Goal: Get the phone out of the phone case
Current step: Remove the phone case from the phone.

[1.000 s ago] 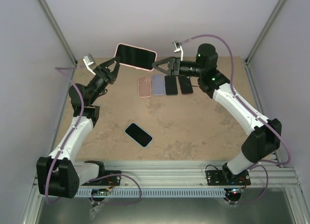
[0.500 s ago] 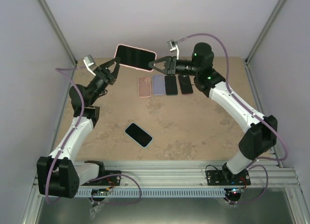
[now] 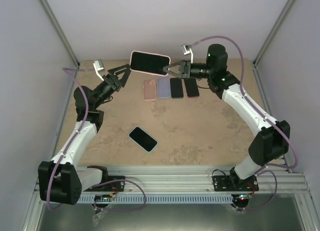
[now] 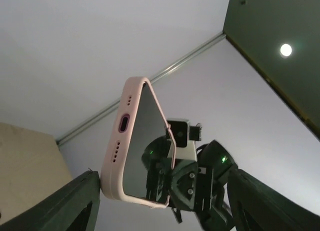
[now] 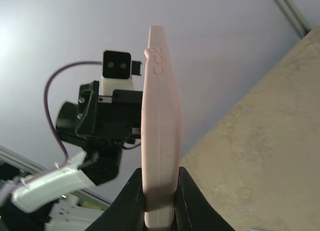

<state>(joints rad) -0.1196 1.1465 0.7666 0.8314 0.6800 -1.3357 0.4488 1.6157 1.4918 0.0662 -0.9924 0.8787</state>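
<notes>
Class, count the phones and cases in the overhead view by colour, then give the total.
Pink: 2 (held phone, pink case)
Lavender: 1 (lavender case)
Black: 2 (black phones)
Blue-edged: 1 (blue-edged phone)
Total: 6

Four phones and two empty cases: one pink-cased phone (image 3: 150, 63) aloft, a row of four (image 3: 176, 87), one blue-cased phone (image 3: 143, 139) apart.

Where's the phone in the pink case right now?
In the top view the pink-cased phone is up in the air at the far middle, clamped by the right pincer, near the row of two empty cases and two phones.
</notes>
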